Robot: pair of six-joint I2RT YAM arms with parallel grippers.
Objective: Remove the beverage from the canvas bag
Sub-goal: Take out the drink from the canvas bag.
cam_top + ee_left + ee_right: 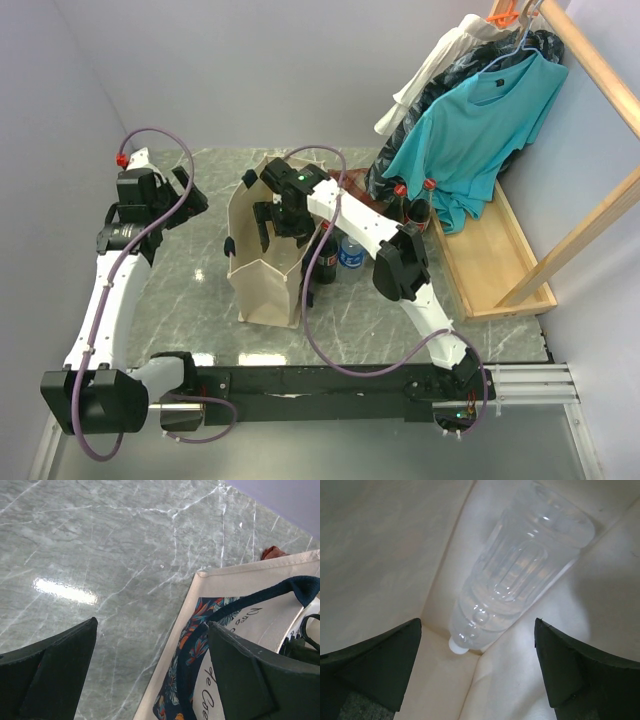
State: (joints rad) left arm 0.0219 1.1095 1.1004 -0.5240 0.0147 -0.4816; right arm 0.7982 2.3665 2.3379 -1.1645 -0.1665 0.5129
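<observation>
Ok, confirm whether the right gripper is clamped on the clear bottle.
No, the right gripper is open, both fingers apart from the clear bottle resting inside the canvas bag.

Premises: a robot test cell, partly dressed as a home. Robot arms (108,290) stand on a black rail (320,382) at a marble-patterned bench (190,300) between plain walls (250,70). A wooden rack (600,70) carries hung garments (470,130).

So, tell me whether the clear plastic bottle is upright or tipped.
Tipped: the clear plastic bottle leans cap-down into a corner of the beige canvas bag.
</observation>
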